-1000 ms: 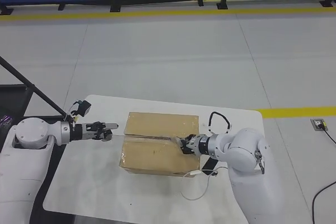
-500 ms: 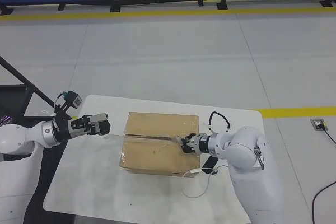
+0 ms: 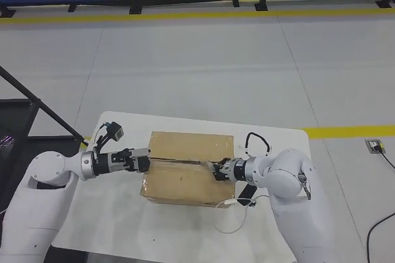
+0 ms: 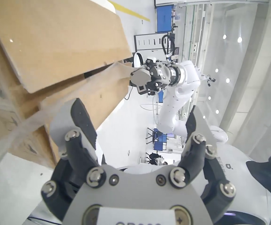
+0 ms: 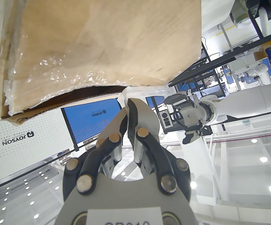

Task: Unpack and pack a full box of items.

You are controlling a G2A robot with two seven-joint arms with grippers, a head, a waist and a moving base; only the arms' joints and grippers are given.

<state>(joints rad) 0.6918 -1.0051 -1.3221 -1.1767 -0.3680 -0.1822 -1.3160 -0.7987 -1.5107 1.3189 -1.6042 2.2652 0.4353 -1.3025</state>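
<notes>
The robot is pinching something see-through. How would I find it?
Find the white table, then the brown cardboard box on it. Where its two top flaps meet is a strip of clear tape, its end pinched in the right gripper. It is the only shiny, crinkly, see-through thing there.

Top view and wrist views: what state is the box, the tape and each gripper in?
box, flaps down, seam slightly agape
tape, partly peeled off the seam
right gripper, shut on the tape end
left gripper, open, empty, beside the box
</notes>
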